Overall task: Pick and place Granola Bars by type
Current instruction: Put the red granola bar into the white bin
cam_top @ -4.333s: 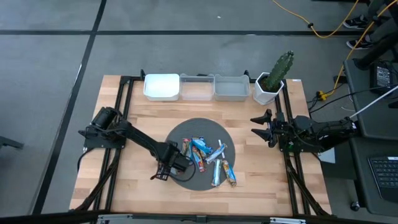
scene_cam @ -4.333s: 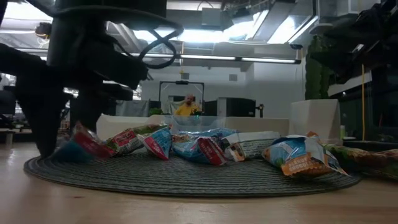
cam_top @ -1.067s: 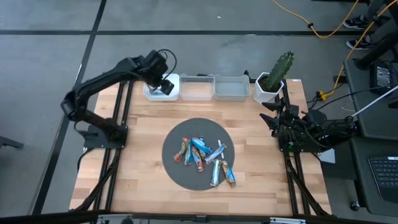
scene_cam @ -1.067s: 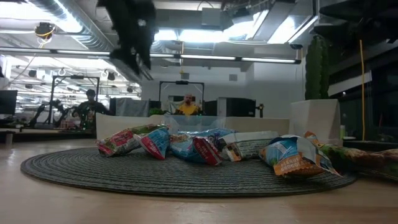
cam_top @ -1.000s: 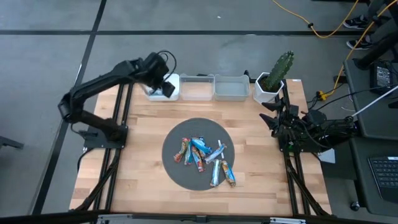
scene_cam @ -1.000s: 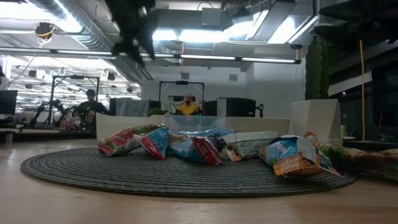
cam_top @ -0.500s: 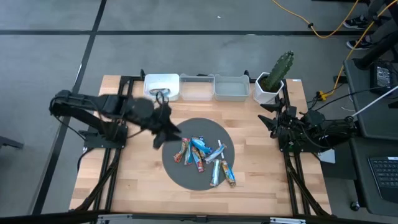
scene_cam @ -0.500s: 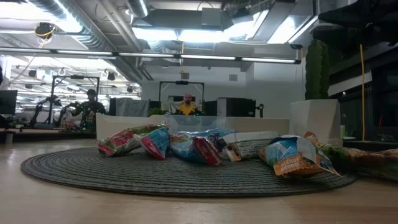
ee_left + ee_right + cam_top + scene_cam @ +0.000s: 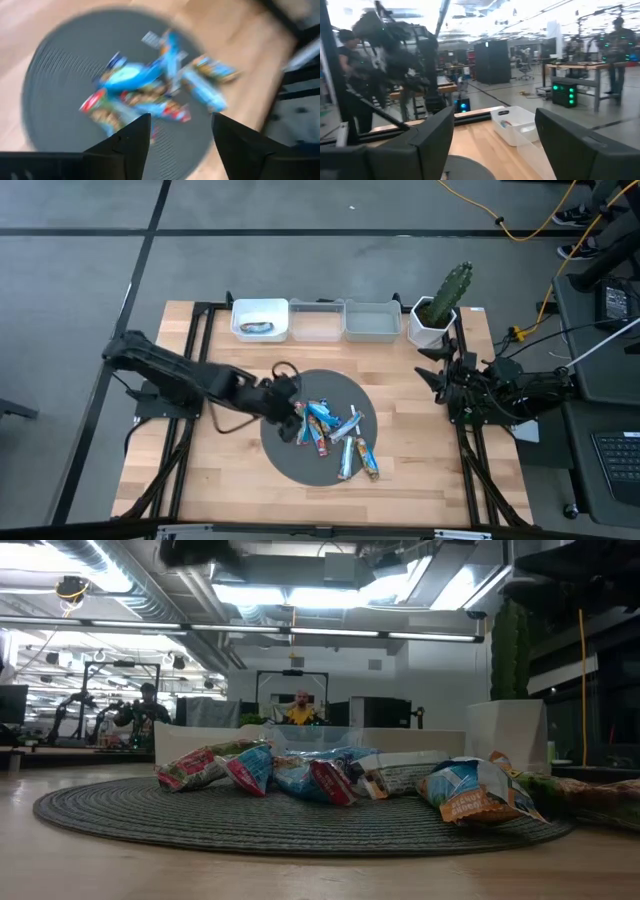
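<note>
Your left gripper (image 9: 287, 411) sits over the left edge of the round grey mat (image 9: 283, 448), just beside the pile of granola bars (image 9: 330, 431); its wrist view shows both dark fingers (image 9: 125, 145) spread apart with nothing between them, mat and bars visible through the gap. That wrist picture is smeared, so you can make out blue, red and green-gold wrappers but not count them or read edges. From above, the gripper body hides its own fingertips and part of the mat's left rim. The bars lie heaped near the mat's centre, several overlapping, so the lower ones are partly covered; two more lie a little apart toward the near right of the mat. In the low view the pile (image 9: 300, 772) shows side-on, the back bars hidden behind the front ones, and only a dark piece of arm is cut off at the top edge. One bar (image 9: 256, 327) lies alone in the white bin (image 9: 243, 312) at the far left; the two clear bins (image 9: 345, 321) beside it show no readable contents. Your right gripper (image 9: 432, 379) waits over the table's right part near the cactus pot (image 9: 430, 320), fingers (image 9: 582, 145) set wide, holding nothing.
</note>
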Robot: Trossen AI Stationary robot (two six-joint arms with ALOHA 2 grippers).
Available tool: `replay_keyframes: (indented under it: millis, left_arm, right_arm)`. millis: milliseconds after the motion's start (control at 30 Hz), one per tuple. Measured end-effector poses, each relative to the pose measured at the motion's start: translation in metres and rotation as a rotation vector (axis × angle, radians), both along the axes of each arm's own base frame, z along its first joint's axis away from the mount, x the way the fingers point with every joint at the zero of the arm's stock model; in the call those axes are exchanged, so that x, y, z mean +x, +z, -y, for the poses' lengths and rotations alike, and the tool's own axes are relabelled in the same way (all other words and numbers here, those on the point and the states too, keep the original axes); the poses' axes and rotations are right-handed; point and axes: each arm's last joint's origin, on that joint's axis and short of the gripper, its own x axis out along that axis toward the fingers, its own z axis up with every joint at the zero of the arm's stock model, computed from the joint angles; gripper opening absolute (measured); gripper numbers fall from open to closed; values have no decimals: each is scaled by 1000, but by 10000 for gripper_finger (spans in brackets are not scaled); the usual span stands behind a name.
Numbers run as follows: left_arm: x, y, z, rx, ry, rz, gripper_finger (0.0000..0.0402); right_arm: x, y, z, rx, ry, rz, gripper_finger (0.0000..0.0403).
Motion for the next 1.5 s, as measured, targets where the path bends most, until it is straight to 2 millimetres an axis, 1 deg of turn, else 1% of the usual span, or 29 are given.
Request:
replay_keyframes:
  millis: [133, 233, 400, 600, 833, 900, 967, 1033, 1133, 1267, 1400, 1433, 1500]
  left_arm:
    - [14, -34, 5, -14, 65, -158, 237]
    - [23, -58, 5, -23, 146, -263, 267]
    - [38, -92, 8, -8, 165, -361, 306]
    - [46, -120, 9, 22, 179, -448, 311]
    - [52, -141, 4, 43, 186, -514, 306]
    - [54, -146, 1, 41, 186, -536, 295]
    - [55, -151, -2, 28, 184, -560, 276]
    - [56, -155, -5, 20, 182, -581, 249]
    - [56, -158, -9, -2, 184, -607, 197]
    - [56, -158, -10, -21, 176, -616, 112]
    - [56, -157, -8, -75, 158, -629, 28]
    - [55, -154, -8, -90, 153, -625, 18]
    - [54, -142, -8, -100, 154, -596, 17]
  right_arm:
    - [1, 0, -2, -12, 60, -4, 280]
    - [1, -2, -2, -16, 67, -18, 280]
    - [1, -4, -2, -16, 68, -38, 280]
    - [1, -4, -2, -15, 68, -38, 280]
    - [1, -4, -2, -13, 69, -36, 280]
    - [1, -4, -2, -13, 69, -36, 280]
    - [1, -4, -2, -13, 69, -36, 280]
    - [1, -4, -2, -13, 69, -36, 280]
    - [1, -4, -2, -14, 69, -36, 280]
    - [1, -4, -2, -14, 69, -37, 280]
    - [1, -4, -2, -15, 69, -37, 280]
    - [1, -4, -2, -14, 68, -37, 280]
    - [1, -4, -2, -15, 69, -37, 280]
